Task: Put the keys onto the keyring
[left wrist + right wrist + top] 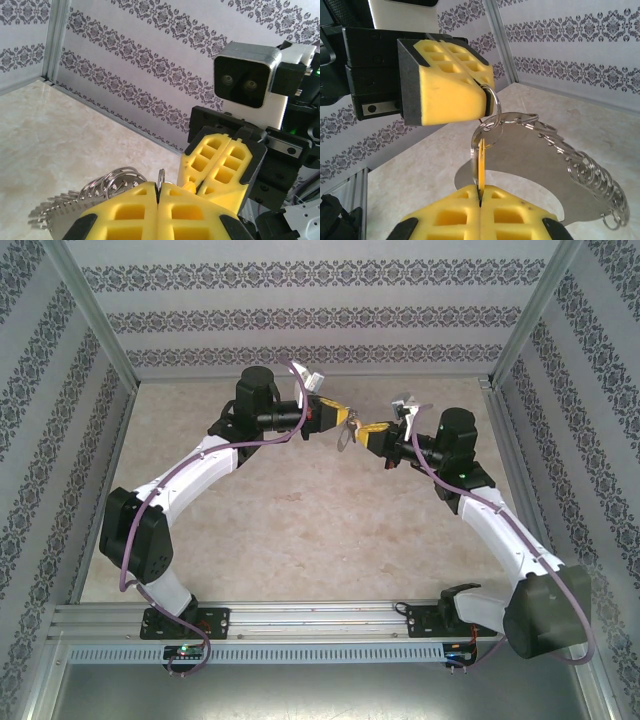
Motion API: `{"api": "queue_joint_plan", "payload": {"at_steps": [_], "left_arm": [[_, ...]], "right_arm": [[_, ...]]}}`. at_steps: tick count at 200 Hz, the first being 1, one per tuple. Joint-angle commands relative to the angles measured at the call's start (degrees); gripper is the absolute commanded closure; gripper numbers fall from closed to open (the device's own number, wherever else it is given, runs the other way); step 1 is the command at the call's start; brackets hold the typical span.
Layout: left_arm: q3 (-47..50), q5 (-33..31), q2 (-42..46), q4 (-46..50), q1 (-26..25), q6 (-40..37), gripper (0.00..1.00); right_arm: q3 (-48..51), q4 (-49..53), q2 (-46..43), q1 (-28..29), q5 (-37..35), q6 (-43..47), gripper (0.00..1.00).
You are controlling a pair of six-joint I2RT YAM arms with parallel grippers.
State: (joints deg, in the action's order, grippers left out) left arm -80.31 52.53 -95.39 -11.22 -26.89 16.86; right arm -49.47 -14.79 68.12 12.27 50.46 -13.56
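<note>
L hand tight on keyring, R hand tight on key, w/ split rings between.

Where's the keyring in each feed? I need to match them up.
Top external: keyring hangs at centre, between left pincer and right pincer.
Left wrist: keyring lower left, beside the left pincer.
Right wrist: keyring centre to lower right, beyond the yellow key.
Shared landmark: the left pincer's yellow pads, clamped on one ring.

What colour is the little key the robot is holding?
Yellow. The key shows best in the right wrist view, seen edge-on.
</note>
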Motion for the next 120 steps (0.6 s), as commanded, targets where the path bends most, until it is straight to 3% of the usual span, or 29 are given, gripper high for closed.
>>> {"api": "queue_joint_plan", "payload": {"at_steps": [1,120], "left_arm": [[0.6,-0.8,2.9,-2.4,0.4,-1.8,1.0],[3.7,-2.9,5.1,-3.4,0.4,-6.1,1.0]], "right_arm": [[-0.2,-1.4,-1.5,0.4,-0.8,-0.1,1.0],[-5.1,-0.2,3.8,1.8,-0.3,-0.2,1.0]]}}
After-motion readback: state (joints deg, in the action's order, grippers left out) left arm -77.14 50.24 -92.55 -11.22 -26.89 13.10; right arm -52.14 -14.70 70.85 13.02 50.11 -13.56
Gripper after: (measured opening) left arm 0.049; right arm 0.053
